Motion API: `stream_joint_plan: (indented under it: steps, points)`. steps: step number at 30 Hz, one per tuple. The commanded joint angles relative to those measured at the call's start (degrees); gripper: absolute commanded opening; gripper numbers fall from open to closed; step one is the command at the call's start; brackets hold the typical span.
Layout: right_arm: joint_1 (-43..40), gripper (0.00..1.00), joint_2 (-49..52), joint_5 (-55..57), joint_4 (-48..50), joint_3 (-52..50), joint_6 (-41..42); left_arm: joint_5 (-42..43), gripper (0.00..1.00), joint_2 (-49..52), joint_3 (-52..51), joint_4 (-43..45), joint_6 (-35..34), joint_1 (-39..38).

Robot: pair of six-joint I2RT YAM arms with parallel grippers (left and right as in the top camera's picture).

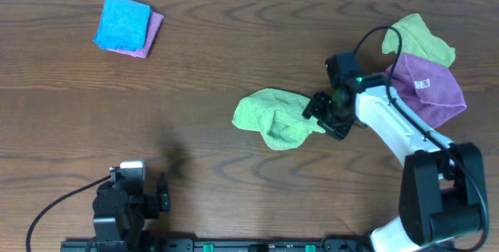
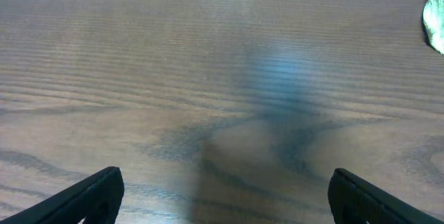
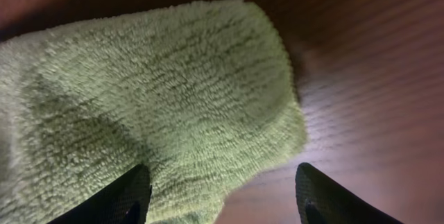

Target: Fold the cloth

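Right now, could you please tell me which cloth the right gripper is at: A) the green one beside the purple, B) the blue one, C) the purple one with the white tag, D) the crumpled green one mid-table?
D: the right gripper sits at the right edge of the crumpled green cloth mid-table, jaws apart over its fabric.

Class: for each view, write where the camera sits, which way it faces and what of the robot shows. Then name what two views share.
Overhead: fixed above the table, looking straight down; both arms show, the right arm reaching to the lime-green cloth.
Left wrist: on the left arm, facing low across bare wood; the left jaws, open, at the bottom corners.
Right wrist: on the right arm, facing down onto the cloth; the right jaws, open, at the bottom edge.
Shared: the cloth, in overhead and right wrist.
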Motion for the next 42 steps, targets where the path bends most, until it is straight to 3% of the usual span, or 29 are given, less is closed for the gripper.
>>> stream_joint_plan:
  steps: [1, 4, 6, 7, 10, 11, 18, 24, 36, 37, 38, 40, 42]
  points:
    - [-0.44, 0.67, -0.35, -2.34, 2.49, -2.78, -1.16, -1.25, 0.95, -0.33, -1.86, -1.66, 1.46, -0.33]
    - [-0.42, 0.64, -0.35, -2.32, 5.68, -4.70, -1.55, -1.25, 0.95, -0.33, -1.86, -1.66, 1.46, -0.33]
    - [-0.44, 0.55, -0.35, -2.23, 7.85, -5.68, -1.57, -1.25, 0.95, -0.33, -1.86, -1.64, 1.46, -0.33]
    - [-0.42, 0.46, -0.35, -2.10, 8.59, -5.84, -1.97, -1.25, 0.95, -0.33, -1.86, -1.66, 1.46, -0.33]
    - [-0.37, 0.07, -0.35, -2.19, 12.37, -5.88, -4.83, -1.25, 0.95, -0.33, -1.86, -1.64, 1.46, -0.33]
    - [-0.35, 0.01, -0.35, -2.19, 13.79, -5.88, -5.51, -1.25, 0.95, -0.33, -1.86, -1.64, 1.46, -0.33]
    - [-0.31, 0.01, -0.35, -2.27, 20.81, -5.86, -6.40, -1.25, 0.95, -0.33, -1.86, -1.66, 1.46, -0.33]
    - [0.24, 0.01, -0.92, -8.61, 34.62, -5.84, -12.09, -1.25, 0.95, -0.33, -1.86, -1.66, 1.46, -0.33]
    - [1.25, 0.03, -0.74, -3.08, 50.45, -5.84, -12.04, -1.25, 0.95, -0.33, -1.86, -1.66, 1.46, -0.33]
    - [1.25, 0.06, -0.66, -2.03, 51.52, -5.84, -12.02, -1.25, 0.95, -0.33, -1.86, -1.66, 1.46, -0.33]
    - [1.25, 0.15, -0.57, -0.96, 52.92, -5.84, -12.04, -1.25, 0.95, -0.33, -1.86, -1.66, 1.46, -0.33]
    - [1.25, 0.48, -0.44, 0.66, 55.82, -5.84, -12.02, -1.25, 0.95, -0.33, -1.86, -1.64, 1.46, -0.33]
    - [1.16, 0.62, -0.46, 0.81, 58.23, -5.84, -12.04, -1.25, 0.95, -0.33, -1.86, -1.66, 1.46, -0.33]
